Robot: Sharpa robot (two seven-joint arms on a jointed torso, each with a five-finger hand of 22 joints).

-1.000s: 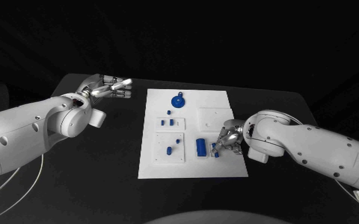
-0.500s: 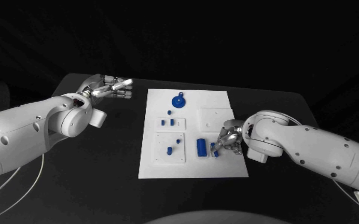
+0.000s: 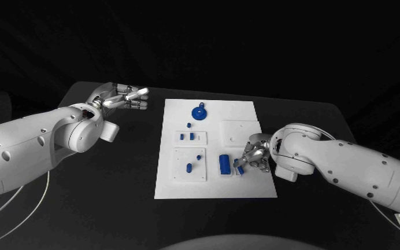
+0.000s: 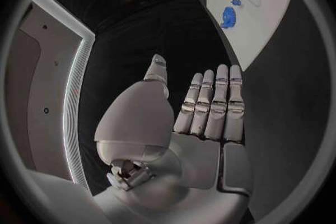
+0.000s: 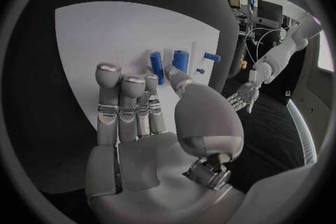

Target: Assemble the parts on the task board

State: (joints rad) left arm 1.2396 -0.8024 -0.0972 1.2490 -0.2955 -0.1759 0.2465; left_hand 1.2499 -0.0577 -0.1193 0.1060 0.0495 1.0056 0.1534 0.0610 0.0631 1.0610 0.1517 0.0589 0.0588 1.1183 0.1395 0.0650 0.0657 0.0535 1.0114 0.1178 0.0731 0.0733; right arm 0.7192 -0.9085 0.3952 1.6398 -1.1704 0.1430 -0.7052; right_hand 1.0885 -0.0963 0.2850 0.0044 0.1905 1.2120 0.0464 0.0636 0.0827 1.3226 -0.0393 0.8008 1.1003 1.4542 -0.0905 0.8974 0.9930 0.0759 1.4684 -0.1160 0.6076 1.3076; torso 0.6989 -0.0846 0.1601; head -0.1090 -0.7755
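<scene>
Right hand (image 3: 254, 158) is low over the near right part of the white board (image 3: 250, 189), fingertips down at a small blue peg (image 3: 240, 169). From the wrist view the fingers (image 5: 126, 102) stretch out side by side with the thumb alongside, their tips right at the peg (image 5: 155, 66); whether they actually pinch it or only touch it is hard to tell from here. Just beside that peg lies a bigger blue cylinder (image 3: 224, 164), flat on the board.

Out from there, two small blue pieces (image 3: 194, 162) sit in the near left square block, and two more (image 3: 186, 136) in the little block behind it. At the far end of the board lies a round blue disc (image 3: 198, 113).

Left hand (image 3: 123, 98) hovers off the board's far left corner, above the black table (image 3: 117, 198). Its fingers (image 4: 212, 102) are straight and together, thumb apart, nothing in its grasp.
</scene>
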